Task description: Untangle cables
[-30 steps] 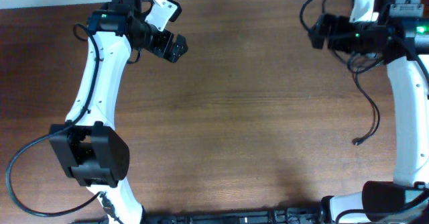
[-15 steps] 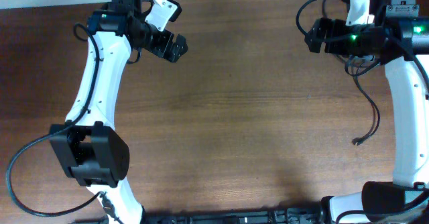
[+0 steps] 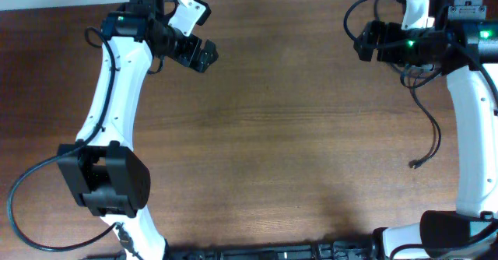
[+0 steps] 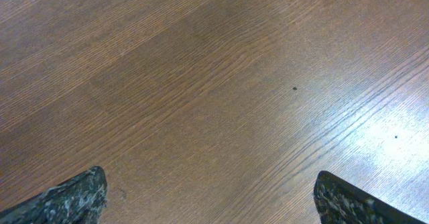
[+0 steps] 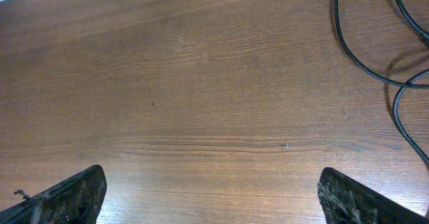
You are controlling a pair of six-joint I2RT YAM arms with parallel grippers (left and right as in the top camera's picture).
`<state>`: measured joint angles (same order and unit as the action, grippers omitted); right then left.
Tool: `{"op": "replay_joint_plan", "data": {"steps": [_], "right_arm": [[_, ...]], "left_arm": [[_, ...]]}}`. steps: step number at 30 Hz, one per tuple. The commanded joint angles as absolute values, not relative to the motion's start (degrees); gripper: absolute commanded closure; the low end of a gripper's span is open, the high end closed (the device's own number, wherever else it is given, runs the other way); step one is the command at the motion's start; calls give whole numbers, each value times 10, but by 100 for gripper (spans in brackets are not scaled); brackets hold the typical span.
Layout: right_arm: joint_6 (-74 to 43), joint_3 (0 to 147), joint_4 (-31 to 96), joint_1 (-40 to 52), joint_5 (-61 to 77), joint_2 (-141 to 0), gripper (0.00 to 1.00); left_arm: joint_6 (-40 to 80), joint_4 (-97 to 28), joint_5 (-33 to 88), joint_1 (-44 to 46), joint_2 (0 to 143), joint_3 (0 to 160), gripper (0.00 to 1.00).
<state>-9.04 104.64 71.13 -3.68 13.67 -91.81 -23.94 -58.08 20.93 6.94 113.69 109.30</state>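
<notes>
A thin black cable (image 3: 436,132) lies at the right side of the table, running from under my right arm down to a small plug end (image 3: 414,165). Curved strands of cable (image 5: 350,46) also show at the top right of the right wrist view. My right gripper (image 3: 362,40) is open and empty at the far right, above bare wood (image 5: 211,184), left of the strands. My left gripper (image 3: 204,55) is open and empty at the far left, over bare wood (image 4: 208,184). No cable shows in the left wrist view.
The brown wooden table (image 3: 296,135) fills the view. The left arm's black base (image 3: 105,178) stands at the front left, with a thick black wire looping beside it. The right arm's white link (image 3: 471,135) runs along the right edge.
My right gripper has barely moved at the far right of the table. The left arm and the cable on the table have not moved.
</notes>
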Motion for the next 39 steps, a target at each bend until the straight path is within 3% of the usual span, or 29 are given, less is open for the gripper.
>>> {"op": "replay_joint_plan", "data": {"steps": [1,8,16,24,31,39], "right_arm": [[-88,1051,712,-33,144,-905,1],[-88,1051,712,-33,144,-905,1],[-88,1051,712,-34,144,-905,1],[-88,1051,712,-34,144,-905,1],[-88,1051,712,-34,144,-905,1],[-88,1051,712,-34,144,-905,1]], "left_arm": [[-232,-582,211,66,1120,1096,1],[-232,-571,209,66,1120,1096,1],[-229,-454,218,85,1106,1096,1],[-134,-345,190,98,1032,1067,1],[-99,-109,161,98,863,808,1],[-56,161,110,98,579,399,1]]}}
